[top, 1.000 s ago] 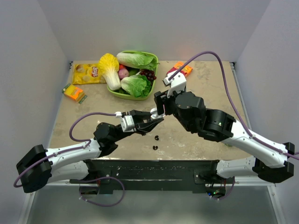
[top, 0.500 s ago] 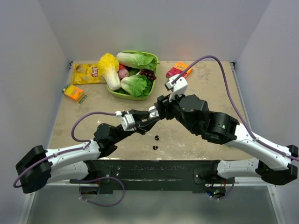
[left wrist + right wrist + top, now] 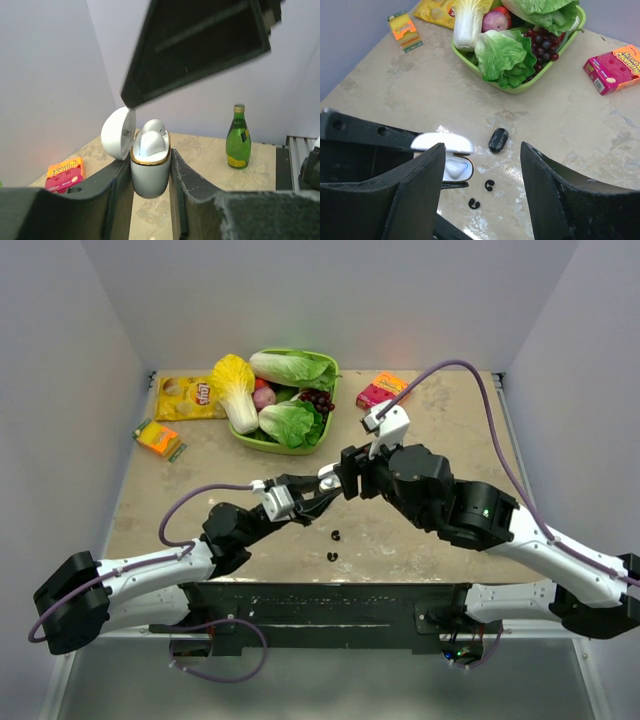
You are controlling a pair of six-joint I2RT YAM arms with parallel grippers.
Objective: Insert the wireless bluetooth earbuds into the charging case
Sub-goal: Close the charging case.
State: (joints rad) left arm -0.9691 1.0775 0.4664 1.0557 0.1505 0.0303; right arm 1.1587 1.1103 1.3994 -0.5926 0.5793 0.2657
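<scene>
**White charging case gripped, lid open**

Your left fingers are clamped on the charging case, holding it upright off the desk with its hinged lid swung open. Your right fingers are released and spread wide just above the case, with nothing between them. Both black earbuds lie close together on the desk below the case, on its side toward the arm bases, and neither is inside it. A black oval object rests on the desk near the case, just past the earbuds.
</scene>
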